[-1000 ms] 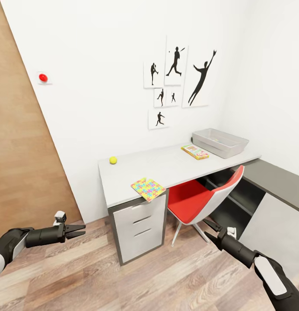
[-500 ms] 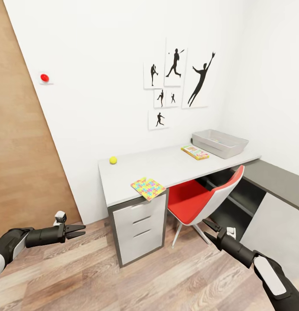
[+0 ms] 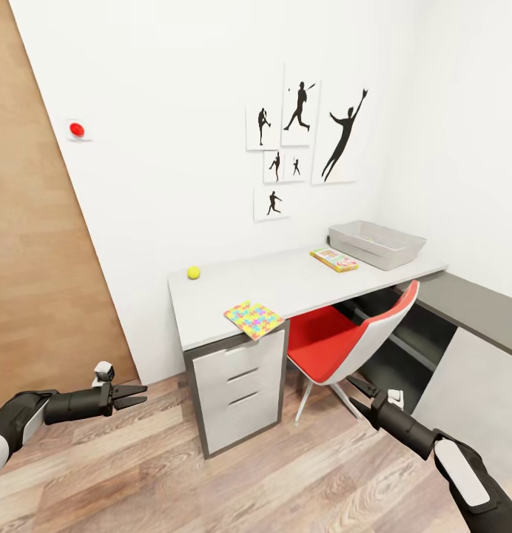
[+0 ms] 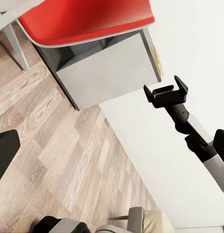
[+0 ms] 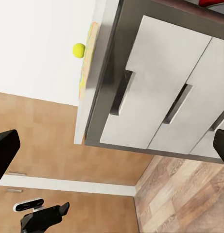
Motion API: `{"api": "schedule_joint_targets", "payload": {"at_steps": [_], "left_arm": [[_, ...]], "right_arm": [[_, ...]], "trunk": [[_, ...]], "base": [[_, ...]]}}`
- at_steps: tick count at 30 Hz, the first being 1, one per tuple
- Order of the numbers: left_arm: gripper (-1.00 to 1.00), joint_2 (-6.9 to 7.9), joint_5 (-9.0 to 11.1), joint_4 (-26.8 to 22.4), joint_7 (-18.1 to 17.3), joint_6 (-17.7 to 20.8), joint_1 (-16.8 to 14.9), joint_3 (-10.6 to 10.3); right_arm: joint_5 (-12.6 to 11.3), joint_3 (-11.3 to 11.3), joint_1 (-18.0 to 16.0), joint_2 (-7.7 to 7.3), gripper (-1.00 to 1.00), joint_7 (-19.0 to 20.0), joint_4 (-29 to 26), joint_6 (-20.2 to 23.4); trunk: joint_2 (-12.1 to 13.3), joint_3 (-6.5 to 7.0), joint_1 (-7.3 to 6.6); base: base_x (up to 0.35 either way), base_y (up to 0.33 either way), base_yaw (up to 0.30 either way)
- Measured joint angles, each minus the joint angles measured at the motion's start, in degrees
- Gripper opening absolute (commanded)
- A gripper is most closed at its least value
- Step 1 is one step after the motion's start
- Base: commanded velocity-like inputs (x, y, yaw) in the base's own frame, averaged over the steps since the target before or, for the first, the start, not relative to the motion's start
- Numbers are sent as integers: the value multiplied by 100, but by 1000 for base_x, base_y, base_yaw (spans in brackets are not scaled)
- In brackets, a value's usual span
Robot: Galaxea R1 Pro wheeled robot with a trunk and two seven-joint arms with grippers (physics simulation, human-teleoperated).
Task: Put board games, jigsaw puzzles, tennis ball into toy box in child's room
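On the grey desk [image 3: 300,285] a yellow tennis ball [image 3: 193,272] lies near the wall at the left end. A colourful jigsaw puzzle [image 3: 254,320] overhangs the front edge above the drawers. A flat board game [image 3: 334,260] rests beside the grey toy box [image 3: 376,244] at the far right end; something colourful shows inside the box. My left gripper [image 3: 141,394] hangs open over the floor left of the desk. My right gripper [image 3: 357,385] is open, low beside the red chair. The right wrist view catches the tennis ball [image 5: 79,50] and the puzzle's edge [image 5: 85,65] from below.
A red and white chair [image 3: 345,340] is tucked under the desk beside the drawer unit [image 3: 237,389]. A dark lower counter [image 3: 470,307] runs along the right wall. A wooden door [image 3: 34,259] stands at the left. Wood floor [image 3: 211,481] lies in front.
The whole picture has shifted very slightly, so the camera has moved a little. Both arms and the things on the desk hold their places.
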Motion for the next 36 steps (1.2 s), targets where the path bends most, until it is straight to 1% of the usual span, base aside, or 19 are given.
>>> {"api": "schedule_joint_targets", "payload": {"at_steps": [5, 11, 23, 36], "left_arm": [[100, -5, 1, 0, 0, 20, 0, 0], [100, -4, 6, 0, 0, 29, 0, 4], [100, 1, 26, 0, 1, -4, 0, 23], [100, -20, 32, 0, 3, 21, 1, 13]], "right_arm": [[-2, 0, 0, 1, 100, -4, 0, 0], [-6, -5, 0, -5, 100, -5, 0, -1], [-1, 0, 0, -4, 100, -13, -1, -9], [0, -3, 0, -7, 100, -16, -3, -9]], "trunk": [[-201, -46, 110], [-441, -135, 242], [-443, -131, 242], [-443, -131, 242]], "base": [[0, 0, 0], [0, 0, 0], [0, -16, 0], [0, -270, 0]]}}
